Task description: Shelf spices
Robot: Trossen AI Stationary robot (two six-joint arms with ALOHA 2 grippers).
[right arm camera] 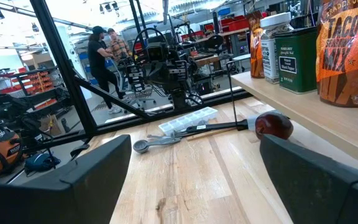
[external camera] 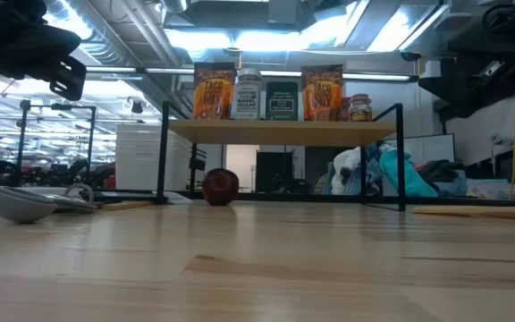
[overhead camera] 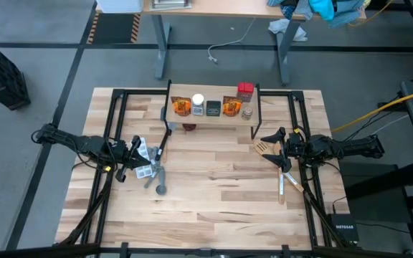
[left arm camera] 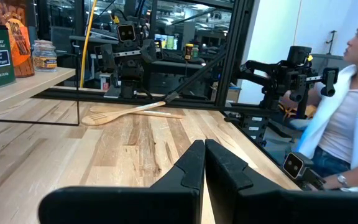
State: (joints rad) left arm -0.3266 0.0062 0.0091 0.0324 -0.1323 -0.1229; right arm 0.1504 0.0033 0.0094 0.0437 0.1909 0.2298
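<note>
The shelf (overhead camera: 214,117) stands at the table's far middle, on thin black legs. On its board stand two orange packets (overhead camera: 181,106) (overhead camera: 230,107), a white-capped jar (overhead camera: 198,105), a dark tin (overhead camera: 214,108), a small jar (overhead camera: 247,112) and a red-topped box (overhead camera: 245,89). The low view shows the same row on the shelf (external camera: 280,132). My left gripper (overhead camera: 136,149) (left arm camera: 204,163) is shut on nothing, left of the shelf. My right gripper (overhead camera: 269,137) (right arm camera: 194,180) hangs open to the shelf's right, fingers wide apart and empty.
A dark red round thing (overhead camera: 189,127) (external camera: 221,186) lies on the table under the shelf. A pale grey tray (overhead camera: 145,154) and a measuring spoon (overhead camera: 160,188) lie by my left gripper. A wooden spatula (overhead camera: 264,147) lies under the right one. A person (left arm camera: 347,118) sits beyond the table.
</note>
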